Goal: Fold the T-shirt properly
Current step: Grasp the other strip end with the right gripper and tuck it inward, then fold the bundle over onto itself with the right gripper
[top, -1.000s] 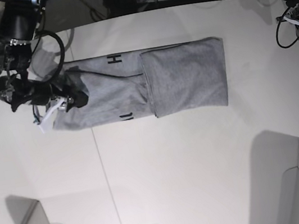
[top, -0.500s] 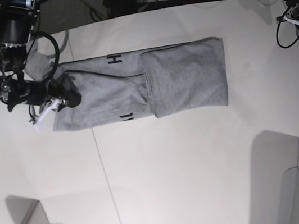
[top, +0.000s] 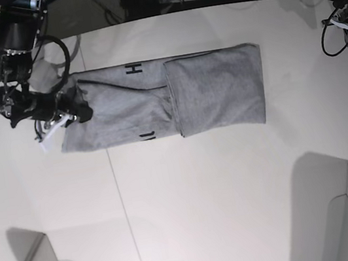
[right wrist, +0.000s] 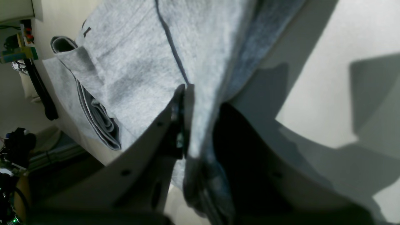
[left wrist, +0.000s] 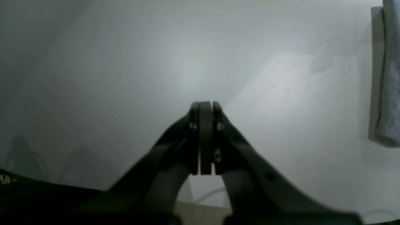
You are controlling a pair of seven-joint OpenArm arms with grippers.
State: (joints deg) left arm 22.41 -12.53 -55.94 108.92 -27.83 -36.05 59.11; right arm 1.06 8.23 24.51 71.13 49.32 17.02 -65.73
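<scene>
Where folded, T-shirt lettering "H".

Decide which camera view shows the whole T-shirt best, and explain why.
The base view: the T-shirt lies there in full as a folded strip. The right wrist view shows much of the shirt, but cut off at the frame's edge; the left wrist view catches just an edge.

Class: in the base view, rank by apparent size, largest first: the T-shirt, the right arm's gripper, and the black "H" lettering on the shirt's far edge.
1. T-shirt, by far the largest.
2. Right gripper.
3. "H" lettering, smallest.
</scene>
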